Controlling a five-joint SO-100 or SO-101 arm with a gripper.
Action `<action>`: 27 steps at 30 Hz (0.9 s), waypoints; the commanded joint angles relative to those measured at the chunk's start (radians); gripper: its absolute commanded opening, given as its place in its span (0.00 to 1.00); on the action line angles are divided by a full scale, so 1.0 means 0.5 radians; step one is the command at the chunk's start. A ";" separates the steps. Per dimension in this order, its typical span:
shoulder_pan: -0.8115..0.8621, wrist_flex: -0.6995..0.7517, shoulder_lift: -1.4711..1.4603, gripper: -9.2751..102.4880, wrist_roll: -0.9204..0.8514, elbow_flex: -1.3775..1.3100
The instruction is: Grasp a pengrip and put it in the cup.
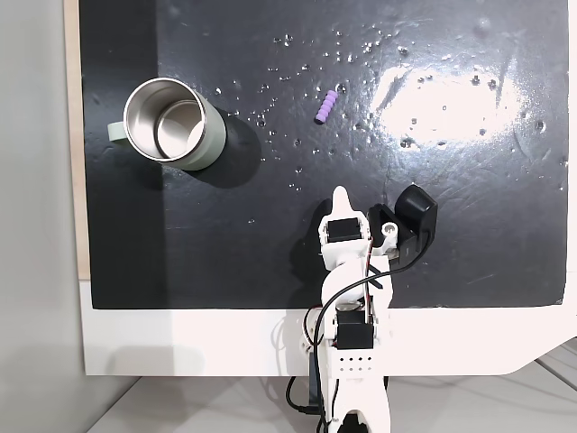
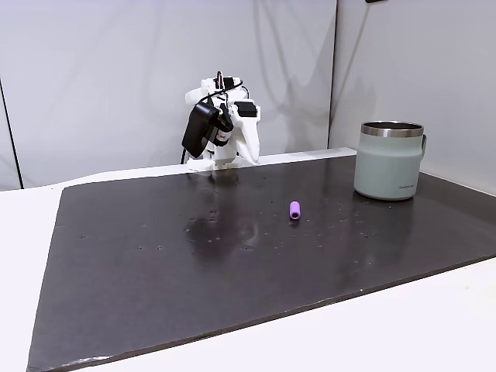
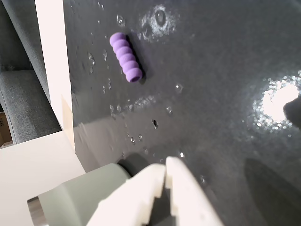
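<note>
The white two-finger gripper is seen in the wrist view with its fingertips pressed together, narrow, nothing held between them. In the top-down fixed view the same gripper is folded back near the arm's base, its tip aimed up the black mat.

The small light-purple ribbed soft tube of a pengrip is found lying flat on that mat, well apart from the fingertips and almost straight ahead of them, slightly to the left in the top-down view. Its long axis is seen running diagonally there, upper right to lower left. In the wrist view the pengrip lies far up and to the left of the fingers, ribs clearly countable. A reach forward is judged to be called for, with the jaws opened and turned across that diagonal axis.

The pale sage-green cylindrical mug with the steel interior is placed far left in the top-down view, upright, well apart from the pengrip. In the side fixed view a small line of print on the mug wall can be noticed, too tiny to be read.
</note>
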 commanded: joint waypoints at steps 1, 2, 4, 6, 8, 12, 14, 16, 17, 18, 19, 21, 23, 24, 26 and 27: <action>-0.021 -0.083 0.025 0.08 -0.009 -0.006; -0.021 -0.083 0.025 0.08 -0.009 -0.006; -0.021 -0.083 0.025 0.08 -0.009 -0.006; -0.021 -0.083 0.025 0.08 -0.009 -0.006; -0.021 -0.083 0.025 0.08 -0.006 -0.006; -0.009 -0.083 0.025 0.08 0.021 -0.006; 0.012 -0.086 0.025 0.08 0.043 -0.006; 0.028 -0.086 0.028 0.08 0.077 -0.040; 0.028 -0.080 0.028 0.08 0.098 -0.074; 0.028 -0.061 0.028 0.08 0.120 -0.114; 0.018 -0.034 0.025 0.08 0.144 -0.160; -0.018 0.006 -0.049 0.08 0.196 -0.261; -0.031 0.009 -0.221 0.08 0.264 -0.383; -0.034 0.003 -0.341 0.08 0.301 -0.454; -0.031 -0.021 -0.592 0.08 0.347 -0.601; -0.025 -0.034 -0.706 0.08 0.359 -0.672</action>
